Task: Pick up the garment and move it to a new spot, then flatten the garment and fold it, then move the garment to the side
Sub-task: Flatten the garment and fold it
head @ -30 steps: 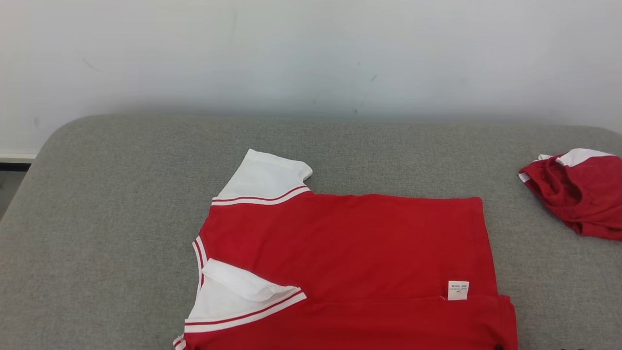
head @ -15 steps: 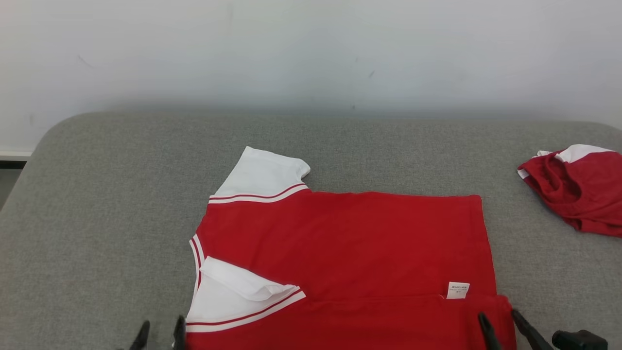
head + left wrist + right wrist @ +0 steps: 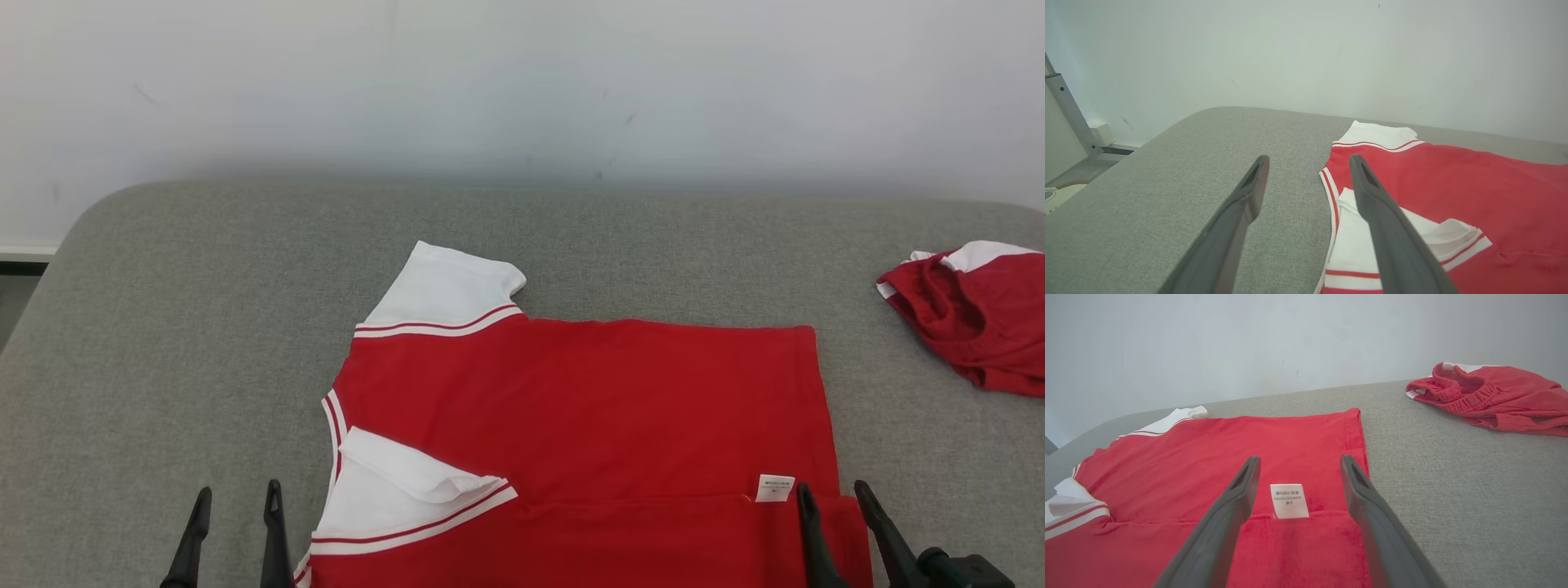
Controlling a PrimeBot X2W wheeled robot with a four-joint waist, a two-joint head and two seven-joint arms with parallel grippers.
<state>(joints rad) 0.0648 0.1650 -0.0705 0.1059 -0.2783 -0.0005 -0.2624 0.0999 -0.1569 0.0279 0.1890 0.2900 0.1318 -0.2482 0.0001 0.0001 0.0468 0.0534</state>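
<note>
grey padded surface (image 3: 204, 327) carries everything you are working on. nearest you, the left gripper (image 3: 237, 488) has its two fingers spread and nothing between them, just beside the shoulder end of the red t-shirt (image 3: 588, 408). the right gripper (image 3: 833, 487) is released and empty too, over the shirt's hem corner and close to the white care label (image 3: 774, 487).

the t-shirt lies flat in the middle of the surface, collar end to your left and hem to your right. its near long edge looks turned over toward the middle as a folded strip (image 3: 620, 539), and the near sleeve (image 3: 408, 498) is tucked in on top of the body. beyond that, the far sleeve (image 3: 445, 290) sticks out past the body, unfolded. well apart at the far right sits a crumpled pair of red shorts (image 3: 980, 327), then the pale wall (image 3: 522, 82).

by my reading, you have the placing and flattening done and the first lengthwise fold made. what is left is the far side with its sleeve, probably a crosswise fold, then moving the bundle aside.
</note>
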